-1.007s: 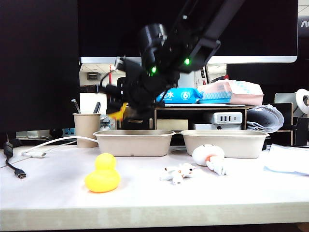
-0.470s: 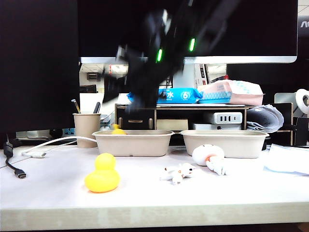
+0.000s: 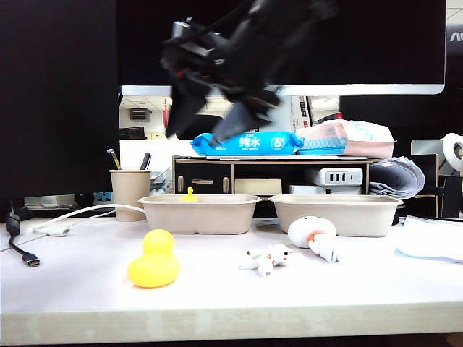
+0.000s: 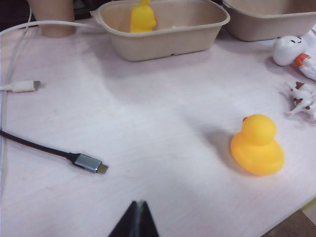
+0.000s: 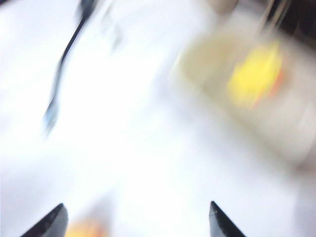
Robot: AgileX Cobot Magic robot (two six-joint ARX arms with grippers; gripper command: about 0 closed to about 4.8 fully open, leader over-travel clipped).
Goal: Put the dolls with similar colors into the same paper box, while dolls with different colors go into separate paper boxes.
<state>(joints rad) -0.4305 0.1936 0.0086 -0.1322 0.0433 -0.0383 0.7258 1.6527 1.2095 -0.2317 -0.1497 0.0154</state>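
One duck [image 3: 189,194] sits in the left box [image 3: 200,213]. Right pincer [image 3: 206,119] hangs spread and empty above that box; left pincer [image 4: 137,220] is pressed together. Next comes the second duck [image 3: 153,259] before that box.

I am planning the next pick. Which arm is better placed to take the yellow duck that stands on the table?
Probably the right. The left gripper hangs low over the table with the duck close ahead, but it is shut. The right gripper, fingers apart and empty, is high above the left paper box, where the other duck already sits.
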